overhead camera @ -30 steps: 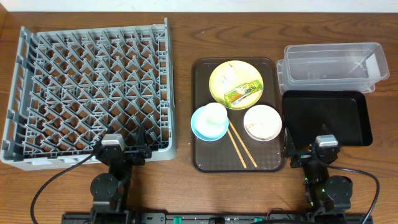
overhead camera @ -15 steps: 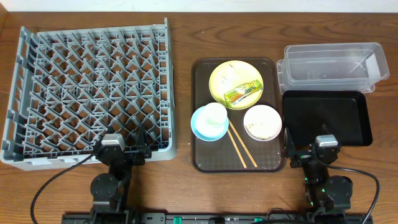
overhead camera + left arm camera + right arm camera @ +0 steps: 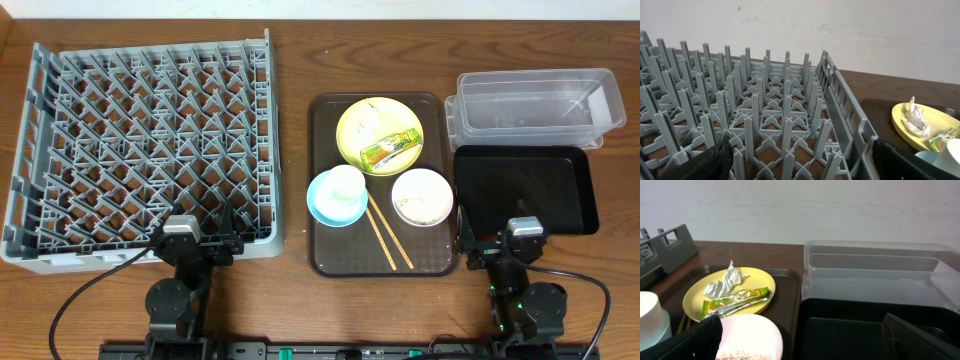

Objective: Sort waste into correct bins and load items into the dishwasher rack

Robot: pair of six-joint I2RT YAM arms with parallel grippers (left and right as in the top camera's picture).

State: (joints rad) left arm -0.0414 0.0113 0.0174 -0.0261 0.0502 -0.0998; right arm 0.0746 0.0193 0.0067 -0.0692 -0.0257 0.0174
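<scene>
Nothing is sorted yet, I judge. My left gripper and right gripper hang with jaws spread and empty, either side of the brown serving tray's near edge. The snack wrapper lies on the pale-yellow plate at the tray's far end, so my right should reach there first. The wrapper's print is too small to read.

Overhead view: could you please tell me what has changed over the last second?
Nothing visibly changed. The left gripper and right gripper stayed open, holding nothing; the snack wrapper still lies on the yellow plate, and the dishwasher rack still holds no dishes.
</scene>
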